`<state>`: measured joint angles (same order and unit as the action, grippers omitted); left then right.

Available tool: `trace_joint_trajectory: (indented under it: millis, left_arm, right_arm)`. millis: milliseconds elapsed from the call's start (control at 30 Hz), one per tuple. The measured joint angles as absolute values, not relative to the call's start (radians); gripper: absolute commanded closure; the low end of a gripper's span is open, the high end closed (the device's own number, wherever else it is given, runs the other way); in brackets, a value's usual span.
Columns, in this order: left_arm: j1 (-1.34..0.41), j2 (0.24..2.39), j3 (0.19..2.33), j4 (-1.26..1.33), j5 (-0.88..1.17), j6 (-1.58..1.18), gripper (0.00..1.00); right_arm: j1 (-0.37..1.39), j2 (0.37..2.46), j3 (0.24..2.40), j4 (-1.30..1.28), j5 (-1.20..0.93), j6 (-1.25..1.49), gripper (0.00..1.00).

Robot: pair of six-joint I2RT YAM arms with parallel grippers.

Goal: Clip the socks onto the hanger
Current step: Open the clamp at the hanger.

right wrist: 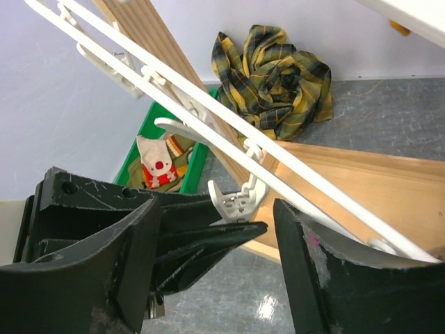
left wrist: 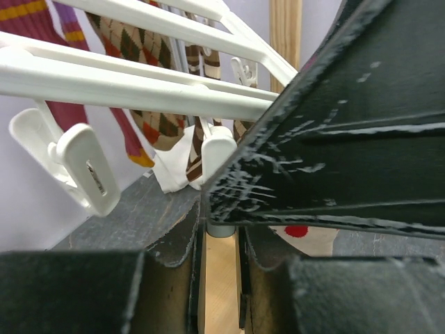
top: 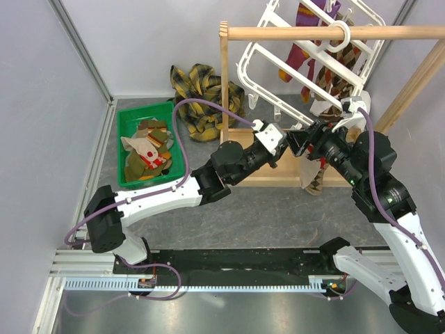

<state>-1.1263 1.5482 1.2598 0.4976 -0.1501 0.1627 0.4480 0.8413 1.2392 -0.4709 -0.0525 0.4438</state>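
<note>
Grey tabletop (top: 278, 216), hanger (left wrist: 139, 87) clip (left wrist: 217, 149) pinched between left jaws, right jaws apart nearby

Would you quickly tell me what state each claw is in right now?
Left claw: closed on a clip.
Right claw: open, gripping nothing.

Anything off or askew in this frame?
The white hanger hangs steeply tilted on the wooden rod, not level. A plaid cloth lies crumpled on the table at the back, outside the green bin. Nothing looks spilled or broken.
</note>
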Motion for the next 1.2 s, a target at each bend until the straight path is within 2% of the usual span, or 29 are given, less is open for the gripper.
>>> trace_joint_trajectory:
  millis: [367,633,967,1033,1200]
  left_arm:
    - [-1.142,1.581,1.296,0.493,-0.147,0.165,0.98]
    - [-1.143,1.582,1.298,0.492,-0.148,0.164,0.98]
    - [-1.143,1.587,1.298,0.493,-0.147,0.16,0.98]
    - [-1.143,1.587,1.298,0.493,-0.147,0.157,0.98]
    - [-1.143,1.587,1.298,0.496,-0.147,0.147,0.98]
  right_arm:
    - [0.448,0.839,1.215,-0.44,0.01,0.452,0.47]
    - [0.448,0.832,1.194,-0.417,0.039,0.452,0.49]
    - [0.45,0.822,1.159,-0.379,0.069,0.459,0.47]
    - [0.45,0.82,1.154,-0.371,0.07,0.46,0.48]
    - [0.451,0.819,1.152,-0.365,0.081,0.461,0.57]
